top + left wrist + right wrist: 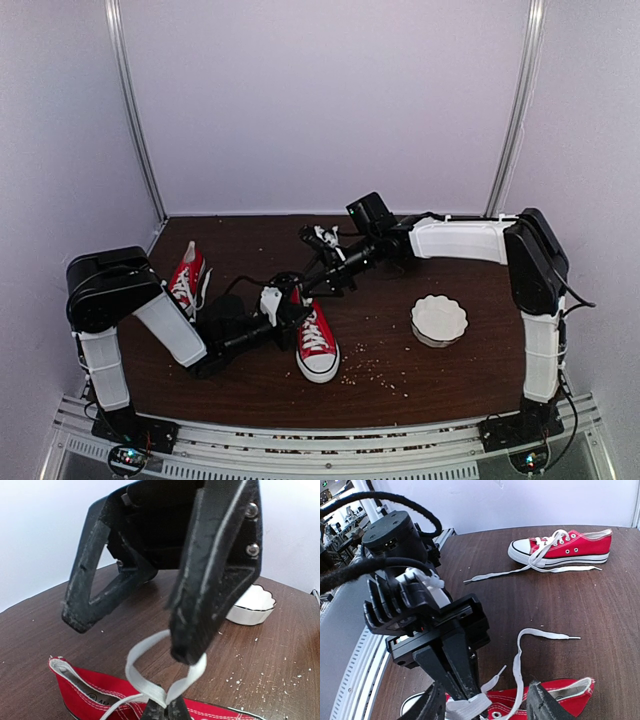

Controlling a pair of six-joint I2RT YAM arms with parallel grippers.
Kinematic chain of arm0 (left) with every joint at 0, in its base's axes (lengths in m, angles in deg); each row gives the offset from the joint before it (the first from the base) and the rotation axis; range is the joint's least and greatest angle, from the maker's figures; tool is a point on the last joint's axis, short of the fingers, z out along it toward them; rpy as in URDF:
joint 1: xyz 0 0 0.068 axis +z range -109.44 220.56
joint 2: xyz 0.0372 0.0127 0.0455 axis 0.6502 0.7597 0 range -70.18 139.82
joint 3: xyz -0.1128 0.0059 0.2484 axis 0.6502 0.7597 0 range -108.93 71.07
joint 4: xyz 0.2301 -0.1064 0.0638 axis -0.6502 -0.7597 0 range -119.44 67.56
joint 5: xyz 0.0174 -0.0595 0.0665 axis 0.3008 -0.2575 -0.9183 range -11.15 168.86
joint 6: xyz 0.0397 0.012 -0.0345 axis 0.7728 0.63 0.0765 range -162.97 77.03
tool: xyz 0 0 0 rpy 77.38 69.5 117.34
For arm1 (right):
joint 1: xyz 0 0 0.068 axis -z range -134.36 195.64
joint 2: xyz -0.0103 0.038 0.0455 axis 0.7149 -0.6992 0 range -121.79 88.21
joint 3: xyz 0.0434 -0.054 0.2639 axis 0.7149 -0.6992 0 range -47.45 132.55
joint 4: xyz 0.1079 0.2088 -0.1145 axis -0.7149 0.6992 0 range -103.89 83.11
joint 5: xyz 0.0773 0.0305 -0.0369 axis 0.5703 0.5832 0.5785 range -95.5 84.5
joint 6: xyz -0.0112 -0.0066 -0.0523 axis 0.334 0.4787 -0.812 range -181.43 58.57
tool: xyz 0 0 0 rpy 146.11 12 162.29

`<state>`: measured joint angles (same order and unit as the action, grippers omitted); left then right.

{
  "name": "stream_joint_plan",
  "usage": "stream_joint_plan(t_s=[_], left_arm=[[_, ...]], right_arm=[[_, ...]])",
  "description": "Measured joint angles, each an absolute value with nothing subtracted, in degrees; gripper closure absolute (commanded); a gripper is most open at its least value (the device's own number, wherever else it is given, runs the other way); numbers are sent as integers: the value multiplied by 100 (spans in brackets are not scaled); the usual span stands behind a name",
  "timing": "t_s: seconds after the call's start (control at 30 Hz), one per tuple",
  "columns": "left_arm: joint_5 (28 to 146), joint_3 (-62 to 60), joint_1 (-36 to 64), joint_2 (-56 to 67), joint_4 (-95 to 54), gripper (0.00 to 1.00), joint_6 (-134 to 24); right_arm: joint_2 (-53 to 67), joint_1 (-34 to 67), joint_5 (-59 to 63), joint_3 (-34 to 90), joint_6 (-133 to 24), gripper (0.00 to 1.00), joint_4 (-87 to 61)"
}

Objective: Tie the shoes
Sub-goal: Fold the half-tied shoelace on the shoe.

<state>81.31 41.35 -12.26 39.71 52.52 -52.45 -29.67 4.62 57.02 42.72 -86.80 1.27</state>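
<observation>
One red shoe [317, 345] lies at the table's centre, toe towards me. My left gripper [165, 706] is shut on its white lace, pinching a loop [137, 655] that stands up above the shoe [100, 692]. My right gripper [487, 685] is open, and its fingers [434, 702] straddle the left gripper's fingertips [455, 667] and the pinched lace [470, 707]. One right finger tip [187, 650] rests against the loop. The lace's other end [540, 632] trails free on the wood. The second shoe [187, 278] lies at the left, with its laces [520, 570] loose and untied.
A white scalloped bowl [438, 320] sits to the right of the centre shoe. Pale crumbs [375, 372] are scattered in front of it. A metal rail [320, 445] runs along the near edge, and pale walls close the back and sides.
</observation>
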Motion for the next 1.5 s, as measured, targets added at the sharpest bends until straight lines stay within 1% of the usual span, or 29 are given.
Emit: stream_joint_plan(t_s=[0.3,0.5,0.57,0.6,0.63,0.73,0.8,0.83,0.93,1.07,1.1,1.17,1.2,1.27,1.3,1.37,1.5], left_arm=[[8195,4135,-1224,3971,5252,100,-5201],[8230,4135,-1206,3971,5252,100,-5188],[8232,4135,-1199,3971,5254,100,-5188],[8234,4135,-1197,3971,5252,100,-5186],[8234,4135,-1197,3971,5252,100,-5188],[8241,4135,-1197,3971,5252,100,-5188],[8249,4135,-1197,3971,5254,100,-5188],[8252,4135,-1197,3971,5254,100,-5188],[8254,4135,-1197,3971,5252,100,-5188],[8252,4135,-1197,3973,5254,100,-5192],[8254,4135,-1195,3975,5254,97,-5195],[8254,4137,-1186,3975,5252,71,-5225],[8258,4137,-1180,3975,5250,62,-5245],[8302,4150,-1154,3964,5254,52,-5300],[8328,4172,-1136,3942,5248,48,-5341],[8409,4295,-1097,3813,5206,45,-5404],[8678,4629,-815,3180,4741,45,-5741]], right_arm=[[-3087,513,5984,4264,-8741,40,31],[-3100,469,6274,4194,-9198,38,262],[-3100,440,6290,4159,-9346,39,378],[-3100,436,6290,4152,-9397,42,422],[-3100,425,6285,4150,-9456,47,485],[-3100,390,6268,4150,-9508,73,559],[-3100,386,6257,4150,-9532,84,568],[-3100,384,6246,4148,-9451,89,566],[-3100,381,6213,4113,-9301,99,409],[-3098,379,6135,3993,-8966,100,114],[-3098,379,6097,3945,-8857,100,2],[-3096,379,5999,3857,-8627,100,-192],[-3094,379,5942,3818,-8505,100,-280],[-3092,379,5798,3759,-8302,100,-415],[-3092,379,5721,3728,-8206,100,-474],[-3090,379,5586,3658,-8028,100,-581],[-3061,377,5435,3562,-7806,100,-695]])
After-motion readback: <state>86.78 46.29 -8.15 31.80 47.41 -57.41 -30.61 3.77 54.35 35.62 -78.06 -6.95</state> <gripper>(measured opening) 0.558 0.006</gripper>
